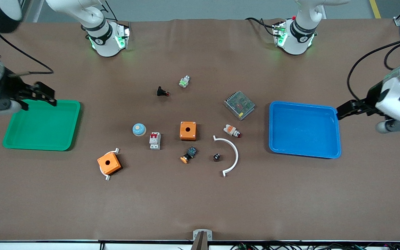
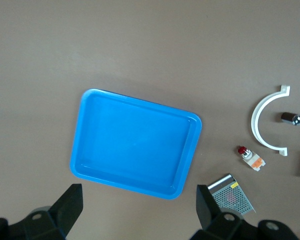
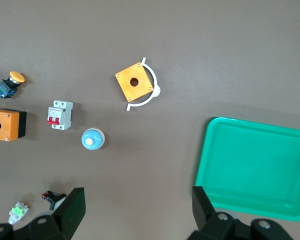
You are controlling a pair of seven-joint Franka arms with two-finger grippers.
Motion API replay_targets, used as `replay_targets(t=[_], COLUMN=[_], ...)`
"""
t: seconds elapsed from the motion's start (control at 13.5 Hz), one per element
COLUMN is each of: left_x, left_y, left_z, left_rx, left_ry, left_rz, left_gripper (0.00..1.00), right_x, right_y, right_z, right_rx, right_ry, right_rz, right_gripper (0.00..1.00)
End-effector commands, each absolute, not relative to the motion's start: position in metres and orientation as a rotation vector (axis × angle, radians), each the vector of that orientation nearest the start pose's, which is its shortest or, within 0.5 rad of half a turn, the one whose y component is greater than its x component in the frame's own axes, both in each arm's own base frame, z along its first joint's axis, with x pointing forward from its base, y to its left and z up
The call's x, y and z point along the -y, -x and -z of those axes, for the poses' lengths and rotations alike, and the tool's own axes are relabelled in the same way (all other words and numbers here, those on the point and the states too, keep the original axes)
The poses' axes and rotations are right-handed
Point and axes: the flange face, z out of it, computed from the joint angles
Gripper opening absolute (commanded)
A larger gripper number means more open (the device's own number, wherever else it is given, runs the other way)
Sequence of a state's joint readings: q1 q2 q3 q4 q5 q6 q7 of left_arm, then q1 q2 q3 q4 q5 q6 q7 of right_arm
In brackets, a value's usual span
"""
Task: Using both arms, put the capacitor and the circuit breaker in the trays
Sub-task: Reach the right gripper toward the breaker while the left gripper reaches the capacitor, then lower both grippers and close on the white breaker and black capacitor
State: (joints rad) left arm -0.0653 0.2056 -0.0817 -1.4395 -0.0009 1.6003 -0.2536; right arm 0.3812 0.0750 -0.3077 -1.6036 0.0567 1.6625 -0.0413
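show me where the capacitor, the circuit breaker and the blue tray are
capacitor [image 1: 216,157], front view, on the top of its black body.
circuit breaker [image 1: 155,140], front view, on the middle of its white-grey block.
blue tray [image 1: 335,132], front view, on its rim toward the left arm's end.

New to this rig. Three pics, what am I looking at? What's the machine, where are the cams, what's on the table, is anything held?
Two white robot arms stand at a brown table. One picture is from a high camera facing them; the other two are from cameras on each arm's wrist, looking down.

The left hand hangs open by the blue tray, at its arm's end of the table. The right hand hangs open at the green tray. Neither holds anything, and both trays hold nothing.

Small parts lie between the trays. The two that matter: the capacitor, a tiny black cylinder inside a white curved strip, and the circuit breaker, a white block with red levers, beside a blue dome. Two orange boxes and some push-buttons lie around them.
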Motion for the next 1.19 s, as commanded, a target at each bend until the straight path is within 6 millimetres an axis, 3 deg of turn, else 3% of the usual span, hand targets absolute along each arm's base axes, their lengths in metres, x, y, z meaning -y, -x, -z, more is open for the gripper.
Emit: replay_targets(t=[0.0,0.15,0.37,0.52,0.81,1.11], left_x=[0.121,0.138,0.177,0.202,0.272,0.334], left_y=[-0.620,-0.628,-0.637,-0.644,-0.648,-0.645], left_z=[-0.542,-0.532,-0.500,-0.476,-0.430,-0.381], left_rx=[0.107,0.138,0.149,0.200,0.311,0.372], left_ry=[3.155,3.205,3.244,3.297,3.313,3.328], left_rz=[-0.144,-0.119,-0.132,-0.147,-0.078,0.011], left_gripper=[1.00,1.00,1.00,1.00,1.00,1.00], right_x=[-0.119,-0.178,-0.225,-0.240,-0.259,-0.295], right_y=[-0.592,-0.603,-0.609,-0.613,-0.620,-0.615], right_z=[-0.542,-0.501,-0.452,-0.426,-0.378,-0.321], right_rx=[0.094,0.014,0.000,-0.007,-0.012,0.026], right_ry=[3.123,3.150,3.180,3.189,3.172,3.166], right_rz=[-0.036,-0.013,-0.013,-0.020,-0.047,-0.064], right_gripper=[0.95,0.95,0.95,0.95,0.93,0.92])
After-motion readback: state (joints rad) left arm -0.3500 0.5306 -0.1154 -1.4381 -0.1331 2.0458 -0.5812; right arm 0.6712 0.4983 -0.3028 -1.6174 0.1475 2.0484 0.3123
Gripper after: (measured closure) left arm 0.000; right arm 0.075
